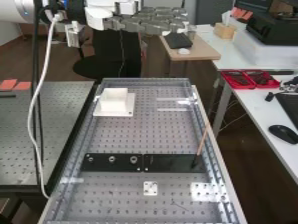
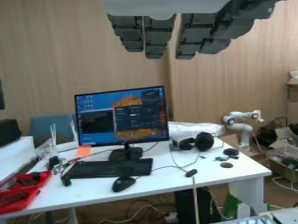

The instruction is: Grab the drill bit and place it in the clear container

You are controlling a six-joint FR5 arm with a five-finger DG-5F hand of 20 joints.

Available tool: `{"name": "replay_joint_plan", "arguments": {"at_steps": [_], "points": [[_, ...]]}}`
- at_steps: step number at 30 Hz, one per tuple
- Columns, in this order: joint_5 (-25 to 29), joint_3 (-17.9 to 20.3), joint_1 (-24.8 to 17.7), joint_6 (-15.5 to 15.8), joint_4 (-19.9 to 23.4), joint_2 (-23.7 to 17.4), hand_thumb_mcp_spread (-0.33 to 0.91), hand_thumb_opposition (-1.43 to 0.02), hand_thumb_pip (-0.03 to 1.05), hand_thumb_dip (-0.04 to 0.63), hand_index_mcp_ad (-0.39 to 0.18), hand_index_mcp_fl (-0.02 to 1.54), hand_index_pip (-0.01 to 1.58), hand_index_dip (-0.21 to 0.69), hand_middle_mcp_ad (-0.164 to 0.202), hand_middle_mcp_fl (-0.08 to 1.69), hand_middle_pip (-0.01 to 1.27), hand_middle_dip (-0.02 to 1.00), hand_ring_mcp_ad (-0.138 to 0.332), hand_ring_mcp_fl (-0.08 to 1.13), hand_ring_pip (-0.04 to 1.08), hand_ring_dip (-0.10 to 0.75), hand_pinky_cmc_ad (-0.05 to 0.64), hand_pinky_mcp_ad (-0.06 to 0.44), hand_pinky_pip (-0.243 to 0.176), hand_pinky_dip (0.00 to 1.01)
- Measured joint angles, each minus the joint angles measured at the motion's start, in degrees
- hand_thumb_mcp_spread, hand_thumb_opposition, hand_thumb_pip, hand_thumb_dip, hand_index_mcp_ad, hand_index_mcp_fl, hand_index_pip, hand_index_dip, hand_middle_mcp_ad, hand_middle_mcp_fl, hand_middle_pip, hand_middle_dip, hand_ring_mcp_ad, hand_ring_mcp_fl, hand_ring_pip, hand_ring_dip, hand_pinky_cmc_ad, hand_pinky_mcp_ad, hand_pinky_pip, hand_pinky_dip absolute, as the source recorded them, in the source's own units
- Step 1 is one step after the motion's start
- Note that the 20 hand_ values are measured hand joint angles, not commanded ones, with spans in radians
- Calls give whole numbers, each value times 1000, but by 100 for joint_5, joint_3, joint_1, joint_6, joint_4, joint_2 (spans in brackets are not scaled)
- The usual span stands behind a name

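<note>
My hand point(image 1: 149, 21) is above the bench's far end in the high view, its fingers straight and level, pointing right. In the wrist view the straight fingers of the hand point(image 2: 193, 32) hang with nothing in them. A whitish square box point(image 1: 114, 99) sits on a pale plate at the bench's far left; I cannot tell whether it is the clear container. Small round metal pieces point(image 1: 112, 159) sit in a black plate point(image 1: 120, 167) across the bench. None can be clearly told as the drill bit. A thin brown stick point(image 1: 202, 138) leans at the plate's right end.
The bench point(image 1: 126, 135) has a perforated top with raised rails along its edges. A pale cable point(image 1: 33, 120) hangs at the left. A side table at the right holds red trays point(image 1: 247, 80) and a mouse point(image 1: 284, 133). The wrist view includes a monitor point(image 2: 123, 117) on a desk.
</note>
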State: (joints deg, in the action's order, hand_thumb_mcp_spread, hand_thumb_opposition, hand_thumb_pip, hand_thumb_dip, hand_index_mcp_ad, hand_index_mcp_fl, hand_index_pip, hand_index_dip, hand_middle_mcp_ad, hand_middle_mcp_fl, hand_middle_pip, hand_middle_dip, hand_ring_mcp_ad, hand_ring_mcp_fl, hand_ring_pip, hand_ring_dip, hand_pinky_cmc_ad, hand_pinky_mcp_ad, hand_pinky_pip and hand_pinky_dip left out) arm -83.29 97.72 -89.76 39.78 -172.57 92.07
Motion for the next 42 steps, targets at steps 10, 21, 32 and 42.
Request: {"name": "replay_joint_plan", "arguments": {"at_steps": [10, 21, 32, 42], "points": [[259, 365, 42, -145, 548, 288, 120, -560, 164, 7, 9, 3, 37, 19, 12, 10, 91, 42, 166, 16, 59, 17, 265, 131, -73, 166], [476, 582, 109, -374, 858, 729, 138, -682, 216, 7, 56, 19, 56, 19, 56, 3, 112, 42, 232, 19, 72, 17, 346, 182, -122, 211], [683, 801, 134, -455, 1268, 968, 199, -696, 318, 7, 56, 16, 56, 84, 59, 9, 119, 42, 234, 19, 72, 17, 347, 182, -138, 244], [774, 875, 210, -538, 1484, 1242, 230, -709, 417, 7, 52, 52, 70, 103, 59, 5, 117, 42, 230, 9, 68, 17, 347, 183, -140, 281]]}}
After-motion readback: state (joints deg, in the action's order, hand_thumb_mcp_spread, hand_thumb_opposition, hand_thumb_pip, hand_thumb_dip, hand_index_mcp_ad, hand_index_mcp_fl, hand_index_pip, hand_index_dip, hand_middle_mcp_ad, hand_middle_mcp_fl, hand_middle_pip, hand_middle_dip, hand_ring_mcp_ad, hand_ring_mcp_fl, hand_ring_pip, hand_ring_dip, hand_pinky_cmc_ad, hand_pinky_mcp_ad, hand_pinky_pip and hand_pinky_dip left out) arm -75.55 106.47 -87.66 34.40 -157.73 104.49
